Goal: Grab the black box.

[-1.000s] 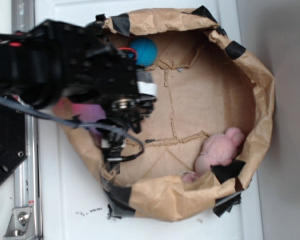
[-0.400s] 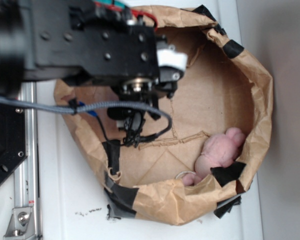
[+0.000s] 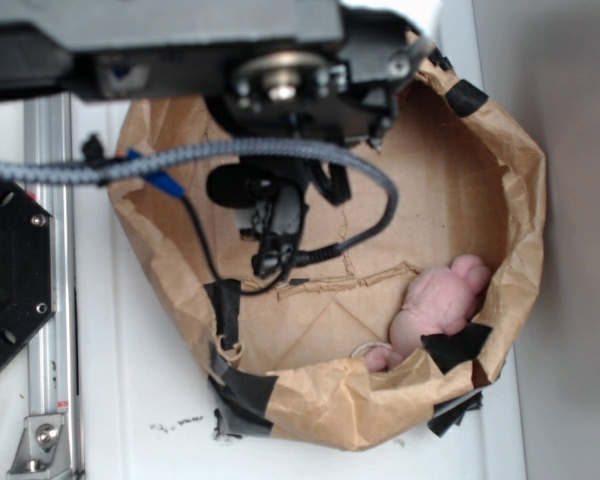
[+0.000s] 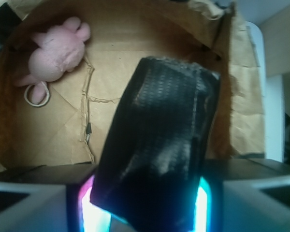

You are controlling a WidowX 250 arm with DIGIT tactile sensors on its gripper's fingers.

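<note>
Your gripper (image 4: 150,203) is squeezed shut on the black box (image 4: 159,145), held up above the paper bin (image 4: 241,96). The pink bunny (image 4: 53,50) lies at 10 o'clock.

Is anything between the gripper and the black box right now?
Nothing visible does. In the wrist view the glossy black box already sits between the gripper and its lit pads. The pink plush toy lies apart on the brown paper bin floor.
</note>
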